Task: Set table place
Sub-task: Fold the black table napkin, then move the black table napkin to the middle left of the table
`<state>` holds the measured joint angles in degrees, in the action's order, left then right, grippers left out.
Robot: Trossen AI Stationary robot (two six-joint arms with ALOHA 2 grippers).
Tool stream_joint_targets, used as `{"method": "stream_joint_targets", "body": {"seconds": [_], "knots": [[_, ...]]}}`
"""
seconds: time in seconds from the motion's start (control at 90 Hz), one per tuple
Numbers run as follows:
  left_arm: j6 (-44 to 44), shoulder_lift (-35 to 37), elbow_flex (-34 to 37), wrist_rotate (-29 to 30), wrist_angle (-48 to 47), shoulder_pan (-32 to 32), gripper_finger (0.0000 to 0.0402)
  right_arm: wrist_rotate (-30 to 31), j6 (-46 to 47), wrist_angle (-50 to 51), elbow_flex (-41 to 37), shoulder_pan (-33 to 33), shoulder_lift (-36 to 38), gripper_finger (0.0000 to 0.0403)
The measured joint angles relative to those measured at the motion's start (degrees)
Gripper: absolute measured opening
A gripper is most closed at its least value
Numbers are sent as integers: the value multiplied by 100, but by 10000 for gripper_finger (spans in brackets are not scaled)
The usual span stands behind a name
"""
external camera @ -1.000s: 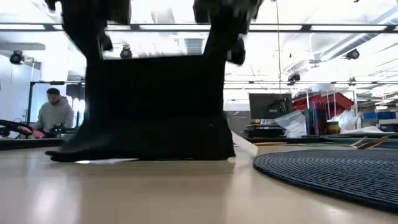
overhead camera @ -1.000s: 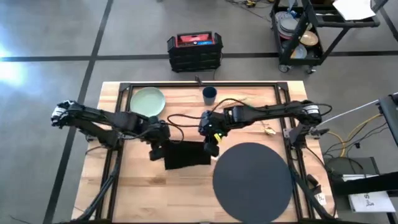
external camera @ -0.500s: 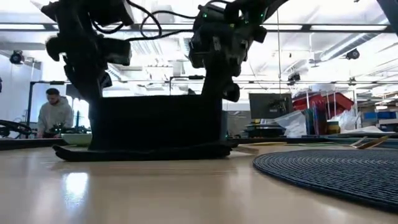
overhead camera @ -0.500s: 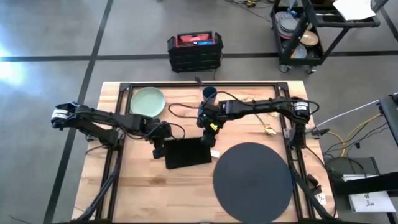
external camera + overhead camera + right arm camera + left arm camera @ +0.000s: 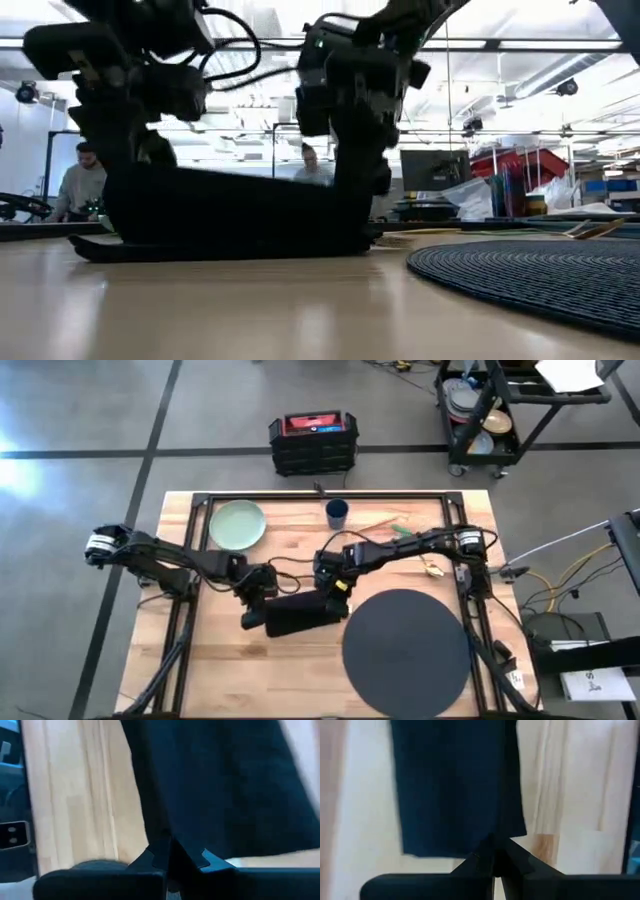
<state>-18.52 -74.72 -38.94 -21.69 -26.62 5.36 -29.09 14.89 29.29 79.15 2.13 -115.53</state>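
From above: black cloth napkin [image 5: 300, 613] at table [image 5: 300, 680] centre, left gripper [image 5: 256, 610] pinching its nine o'clock end, right gripper [image 5: 333, 588] its two o'clock corner; placemat [image 5: 405, 650] bare at four o'clock, plate [image 5: 238, 523] at eleven, cup [image 5: 337, 512] and cutlery [image 5: 392, 530] near twelve, so most of the setting unplaced. At table height: napkin draped low, sagging between both grips. Wrist views: fingers [image 5: 485, 862] and fingers [image 5: 160, 855] clamped on cloth.

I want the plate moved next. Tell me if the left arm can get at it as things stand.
Probably not yet: the left end effector is shut on the black napkin. The pale green plate lies uncovered close behind that arm, so after release the way looks free.
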Motion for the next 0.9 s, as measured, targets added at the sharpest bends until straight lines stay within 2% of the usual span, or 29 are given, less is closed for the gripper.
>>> {"method": "stream_joint_targets", "body": {"seconds": [0.089, 0.189, 0.422, 0.511, 0.578, 0.667, 0.722, 0.778, 0.811, 0.9], "knots": [[27, -13, 52, -292, 225, 151, 12, -77, 5, -79, -86, -66, -11, 19], [66, -9, 52, -350, 217, 294, 38, -142, 23, -103, -163, -88, 116, 56], [29, 43, 35, -316, 306, 499, 144, -21, 357, -182, -227, -41, 624, 168], [63, 48, 32, -49, 318, 511, 182, 278, 686, -206, -267, -64, 854, 200], [275, 48, -37, 489, 306, 510, 194, 876, 971, -295, -372, -163, 1126, 209], [691, -33, -196, 1000, 452, 457, 162, 1999, 1307, -487, -552, -378, 1563, 178], [873, -165, -290, 1110, 439, 351, 111, 2666, 1495, -470, -690, -529, 1819, 127], [1062, -308, -417, 1132, 498, 244, 45, 3163, 1661, -498, -865, -662, 2102, 58], [1173, -393, -482, 1130, 493, 187, 24, 3400, 1749, -485, -971, -729, 2228, 30], [1541, -662, -690, 1023, 576, 95, 10, 3934, 2268, -606, -1233, -863, 2588, 17]]}}
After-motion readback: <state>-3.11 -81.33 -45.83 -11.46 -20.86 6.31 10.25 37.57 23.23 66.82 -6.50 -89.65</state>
